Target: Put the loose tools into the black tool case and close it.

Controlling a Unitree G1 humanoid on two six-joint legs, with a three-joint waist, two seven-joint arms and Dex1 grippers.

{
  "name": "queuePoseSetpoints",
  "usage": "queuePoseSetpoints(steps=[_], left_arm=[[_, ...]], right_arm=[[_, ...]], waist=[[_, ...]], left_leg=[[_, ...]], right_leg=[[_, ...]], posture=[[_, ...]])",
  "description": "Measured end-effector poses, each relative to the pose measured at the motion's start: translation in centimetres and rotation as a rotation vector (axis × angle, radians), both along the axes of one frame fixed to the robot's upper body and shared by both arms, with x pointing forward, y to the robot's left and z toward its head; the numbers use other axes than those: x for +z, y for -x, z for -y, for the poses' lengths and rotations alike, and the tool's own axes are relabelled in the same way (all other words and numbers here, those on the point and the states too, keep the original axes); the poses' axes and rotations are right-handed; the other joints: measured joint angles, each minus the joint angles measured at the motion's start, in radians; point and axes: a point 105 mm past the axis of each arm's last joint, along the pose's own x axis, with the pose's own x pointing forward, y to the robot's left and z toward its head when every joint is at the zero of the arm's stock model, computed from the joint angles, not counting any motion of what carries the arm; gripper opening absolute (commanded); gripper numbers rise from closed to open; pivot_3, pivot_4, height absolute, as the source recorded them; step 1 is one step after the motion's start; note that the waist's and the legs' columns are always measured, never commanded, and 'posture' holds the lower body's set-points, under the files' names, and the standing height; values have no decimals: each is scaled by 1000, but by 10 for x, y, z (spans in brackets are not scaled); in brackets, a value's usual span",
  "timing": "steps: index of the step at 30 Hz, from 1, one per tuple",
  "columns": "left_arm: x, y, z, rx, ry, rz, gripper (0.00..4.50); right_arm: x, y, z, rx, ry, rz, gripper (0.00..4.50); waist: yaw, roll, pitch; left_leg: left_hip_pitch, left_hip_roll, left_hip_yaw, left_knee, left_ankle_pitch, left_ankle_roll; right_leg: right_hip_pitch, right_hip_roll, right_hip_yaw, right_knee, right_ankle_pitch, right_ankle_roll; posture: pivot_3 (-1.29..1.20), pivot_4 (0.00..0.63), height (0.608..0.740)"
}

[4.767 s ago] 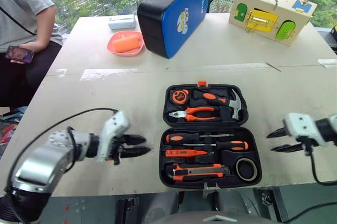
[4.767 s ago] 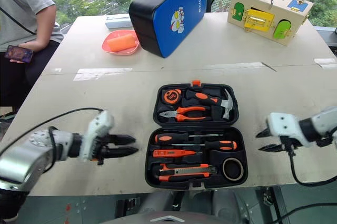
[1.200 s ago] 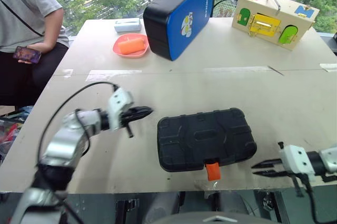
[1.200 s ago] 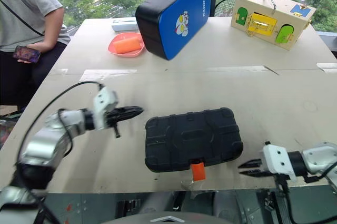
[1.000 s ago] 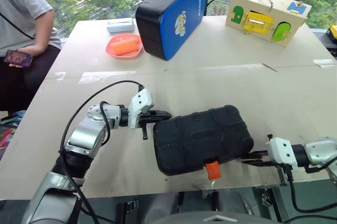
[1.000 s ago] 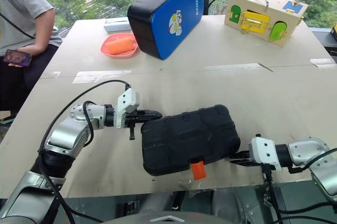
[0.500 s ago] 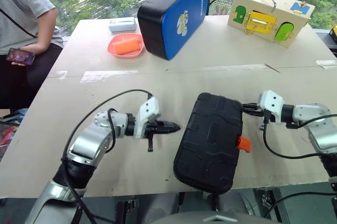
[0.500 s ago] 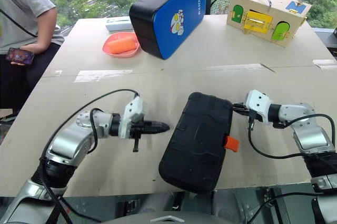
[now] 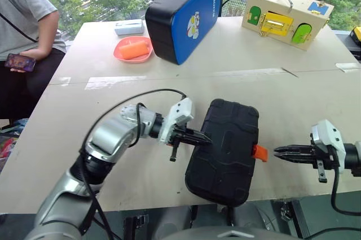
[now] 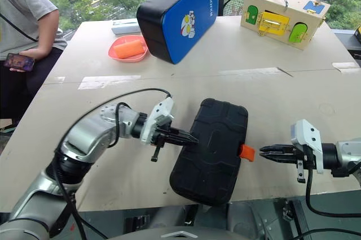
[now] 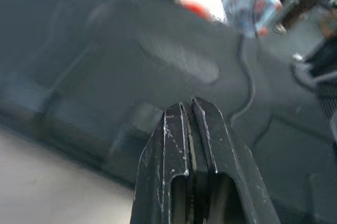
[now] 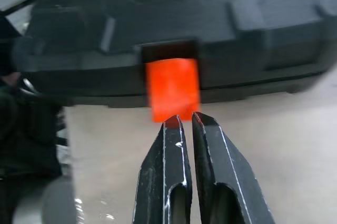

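While shut, black tool case overhangs table edge (near corner) | right fingers beside latch

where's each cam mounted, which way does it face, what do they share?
Left eye and right eye views: on the head, looking forward and down at the table; both arms show, the left gripper at the closed black tool case, the right gripper pointing at its orange latch.
Left wrist view: on the left wrist, looking along its shut fingers at the case's shell.
Right wrist view: on the right wrist, looking along its shut fingers at the latch.
Shared: the case and its latch show in every view.
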Motion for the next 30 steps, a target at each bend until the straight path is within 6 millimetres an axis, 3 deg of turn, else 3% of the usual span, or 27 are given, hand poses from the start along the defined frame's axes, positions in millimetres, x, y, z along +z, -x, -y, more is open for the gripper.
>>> queuePoseSetpoints(steps=[5,18,26,30], left_arm=[[-2,-1,5,-72,-27,97,55],[-4,-2,8,-70,-21,92,55],[-5,-3,8,-72,-18,92,55],[-5,-4,9,-73,-14,94,55]], right_arm=[[-5,4,-18,24,-37,-12,0],[-11,-8,-31,17,-12,51,0],[0,-5,-23,-23,12,-42,0],[-20,6,-11,-33,82,-91,0]], waist=[[13,0,-1],[13,-9,-9],[16,-8,-9],[18,-8,-9]], left_leg=[[1,0,0,0,0,0],[3,0,-2,0,0,0],[2,0,-2,-1,-1,1],[1,0,-3,-1,-1,1]], right_leg=[[0,-1,0,0,0,0],[1,1,-2,0,0,0],[1,0,-2,0,0,0],[1,1,-3,-1,0,0]], posture=[[0,150,735],[0,150,735],[0,150,735],[0,150,735]])
